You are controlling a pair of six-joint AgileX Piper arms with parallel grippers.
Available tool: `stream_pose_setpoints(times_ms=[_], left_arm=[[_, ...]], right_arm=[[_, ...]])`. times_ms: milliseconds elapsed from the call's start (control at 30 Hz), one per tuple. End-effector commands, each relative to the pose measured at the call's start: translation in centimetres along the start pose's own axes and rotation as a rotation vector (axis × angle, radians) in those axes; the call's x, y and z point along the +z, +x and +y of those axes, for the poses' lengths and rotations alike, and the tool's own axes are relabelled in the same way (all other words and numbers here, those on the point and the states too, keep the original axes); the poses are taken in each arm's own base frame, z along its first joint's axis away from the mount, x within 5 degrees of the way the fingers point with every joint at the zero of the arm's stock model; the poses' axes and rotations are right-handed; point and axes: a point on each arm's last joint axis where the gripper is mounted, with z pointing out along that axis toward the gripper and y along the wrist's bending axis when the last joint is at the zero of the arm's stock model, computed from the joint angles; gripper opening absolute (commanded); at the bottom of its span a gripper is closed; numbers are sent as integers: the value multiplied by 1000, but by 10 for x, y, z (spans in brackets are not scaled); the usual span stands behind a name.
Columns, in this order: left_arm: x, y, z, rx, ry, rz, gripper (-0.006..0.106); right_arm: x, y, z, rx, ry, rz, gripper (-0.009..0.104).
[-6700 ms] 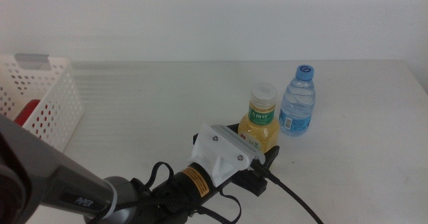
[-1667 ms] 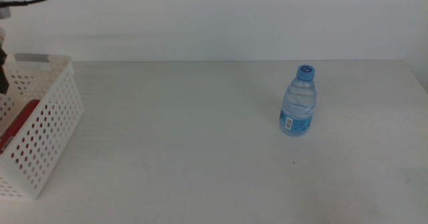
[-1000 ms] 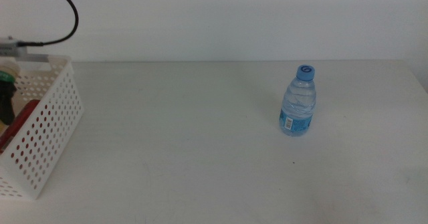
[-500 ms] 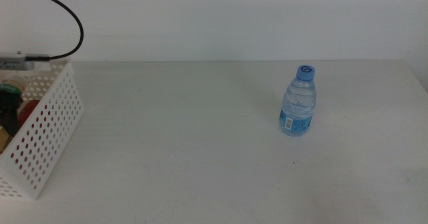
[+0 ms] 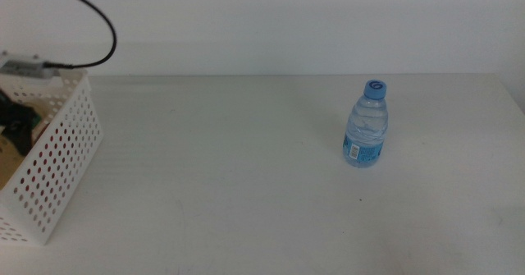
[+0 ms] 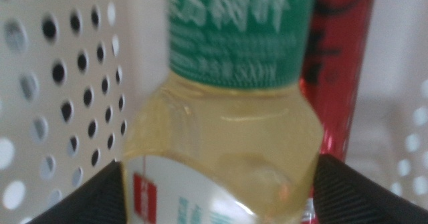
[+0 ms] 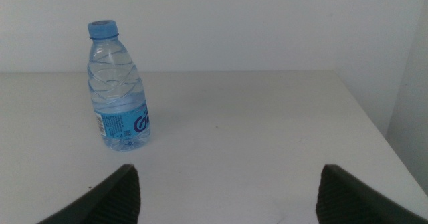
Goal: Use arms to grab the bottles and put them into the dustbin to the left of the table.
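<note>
One water bottle stands upright in the middle view, well to the right of the one white dustbin; my left gripper is down inside that dustbin. At my left wrist, one yellow tea bottle sits clamped between my jaws, beside one red can; letting go crookedly could wedge it against the can. At my right wrist, my right gripper is spread wide, empty, near the water bottle, which a clumsy reach could topple.
</note>
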Motion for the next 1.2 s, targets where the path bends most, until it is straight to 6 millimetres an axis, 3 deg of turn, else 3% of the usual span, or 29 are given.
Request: stream_pose_setpoints(times_ms=[0, 333, 533, 733, 933, 1167], left_arm=[[-48, 3, -9, -9, -26, -53, 90], [-123, 19, -35, -23, -81, -225, 90], [-182, 47, -58, -52, -52, -398, 90], [-226, 81, -93, 26, 25, -646, 90], [-240, 125, -127, 128, 74, -864, 90], [-224, 173, -154, 197, 155, -1030, 90]], right_arm=[[-3, -11, 0, -21, 6, -112, 72], [-3, -11, 0, -21, 6, -112, 72], [-3, -11, 0, -21, 6, -112, 72], [-3, -11, 0, -21, 6, -112, 72], [-3, -11, 0, -21, 6, -112, 72], [-3, -11, 0, -21, 6, -112, 72]])
